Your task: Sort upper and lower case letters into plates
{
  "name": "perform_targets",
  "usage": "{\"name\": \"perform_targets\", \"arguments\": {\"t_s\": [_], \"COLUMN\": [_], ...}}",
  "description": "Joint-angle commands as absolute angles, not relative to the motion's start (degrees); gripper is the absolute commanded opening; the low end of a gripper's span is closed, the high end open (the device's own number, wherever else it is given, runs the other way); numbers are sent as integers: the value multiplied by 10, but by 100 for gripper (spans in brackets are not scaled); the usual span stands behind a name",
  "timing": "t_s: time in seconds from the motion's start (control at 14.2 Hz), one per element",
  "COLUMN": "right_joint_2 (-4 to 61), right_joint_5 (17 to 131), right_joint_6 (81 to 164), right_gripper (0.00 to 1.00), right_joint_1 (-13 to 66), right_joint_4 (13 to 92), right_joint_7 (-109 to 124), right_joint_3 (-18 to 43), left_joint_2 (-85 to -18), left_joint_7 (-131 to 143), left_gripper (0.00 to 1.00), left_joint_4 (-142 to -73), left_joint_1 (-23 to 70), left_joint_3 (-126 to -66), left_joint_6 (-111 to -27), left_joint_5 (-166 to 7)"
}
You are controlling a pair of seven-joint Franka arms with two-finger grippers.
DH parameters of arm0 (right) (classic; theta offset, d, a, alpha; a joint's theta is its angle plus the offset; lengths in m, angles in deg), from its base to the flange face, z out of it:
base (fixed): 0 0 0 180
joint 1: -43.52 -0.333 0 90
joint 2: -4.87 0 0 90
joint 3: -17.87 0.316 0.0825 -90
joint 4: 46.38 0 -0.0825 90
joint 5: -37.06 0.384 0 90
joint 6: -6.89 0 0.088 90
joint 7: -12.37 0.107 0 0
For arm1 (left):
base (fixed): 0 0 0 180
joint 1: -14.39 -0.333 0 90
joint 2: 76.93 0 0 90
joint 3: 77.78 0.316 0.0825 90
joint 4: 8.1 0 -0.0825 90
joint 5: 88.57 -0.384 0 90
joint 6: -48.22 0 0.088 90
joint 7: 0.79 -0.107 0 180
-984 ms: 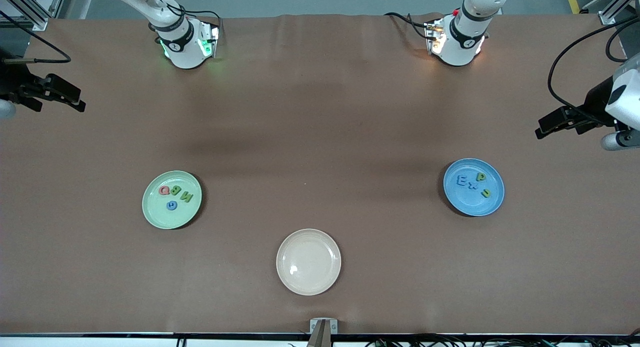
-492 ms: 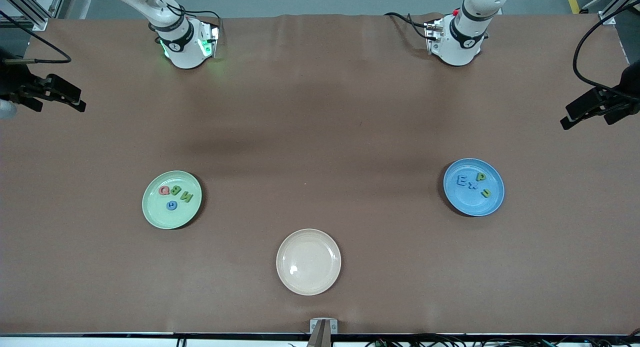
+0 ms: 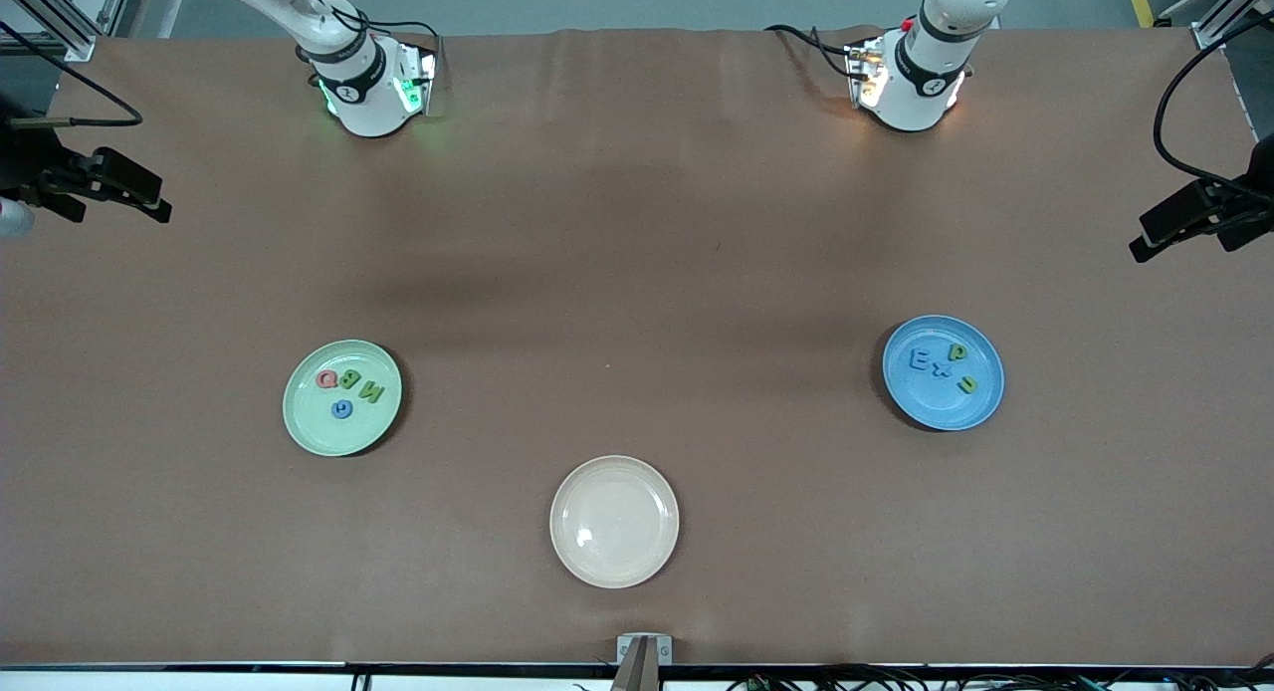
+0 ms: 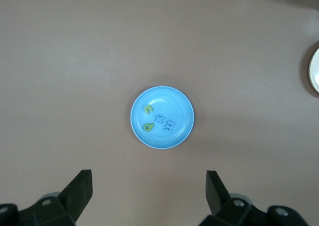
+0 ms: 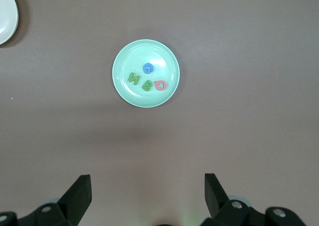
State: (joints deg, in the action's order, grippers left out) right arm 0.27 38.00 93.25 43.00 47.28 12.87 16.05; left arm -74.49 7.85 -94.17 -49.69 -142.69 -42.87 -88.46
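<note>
The mint green plate [image 3: 328,434] toward the right arm's end holds a red Q [image 3: 325,378], a green B [image 3: 349,379], a green N [image 3: 371,392] and a blue G [image 3: 341,408]. The sky blue plate [image 3: 936,410] toward the left arm's end holds two blue letters [image 3: 921,360] and two green letters [image 3: 956,352]. My right gripper [image 3: 162,201] hangs open and empty high over its end of the table, looking down on the mint plate [image 5: 129,61]. My left gripper [image 3: 1143,238] hangs open and empty at its end, over the blue plate [image 4: 175,104].
An empty cream-beige plate [image 3: 614,521] lies mid-table, nearer the front camera than both coloured plates. Brown cloth [image 3: 637,273] covers the whole table. Both arm bases [image 3: 368,94] stand along the edge farthest from the front camera.
The left gripper has drawn back toward the table's edge at its own end, and its white wrist has left the view. The right gripper, plates and letters have not moved.
</note>
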Motion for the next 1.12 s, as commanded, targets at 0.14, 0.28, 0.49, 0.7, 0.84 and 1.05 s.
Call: {"name": "perform_targets", "arguments": {"t_s": [0.14, 0.28, 0.49, 0.7, 0.84, 1.05], "right_joint_2": [-12, -13, -12, -12, -12, -12], "right_joint_5": [374, 374, 374, 374, 378, 378], "right_joint_6": [935, 934, 932, 932, 932, 932], "right_gripper": [100, 100, 100, 100, 100, 100], "right_joint_1": [426, 427, 426, 426, 428, 428], "right_joint_4": [488, 488, 487, 487, 488, 488], "right_joint_7": [125, 125, 125, 125, 125, 125], "right_joint_3": [159, 159, 159, 159, 158, 158], "left_joint_2": [-739, -739, -734, -732, -733, -738], "left_joint_7": [67, 67, 65, 65, 64, 62], "left_gripper": [100, 100, 100, 100, 100, 100], "left_joint_4": [-933, -934, -934, -933, -933, -932], "left_joint_1": [-499, -500, -498, -428, -297, -91], "left_joint_3": [-1430, -1429, -1420, -1356, -1228, -1020], "left_joint_6": [-421, -421, -421, -421, -420, -416], "left_joint_5": [-895, -895, -895, -895, -895, -894]}}
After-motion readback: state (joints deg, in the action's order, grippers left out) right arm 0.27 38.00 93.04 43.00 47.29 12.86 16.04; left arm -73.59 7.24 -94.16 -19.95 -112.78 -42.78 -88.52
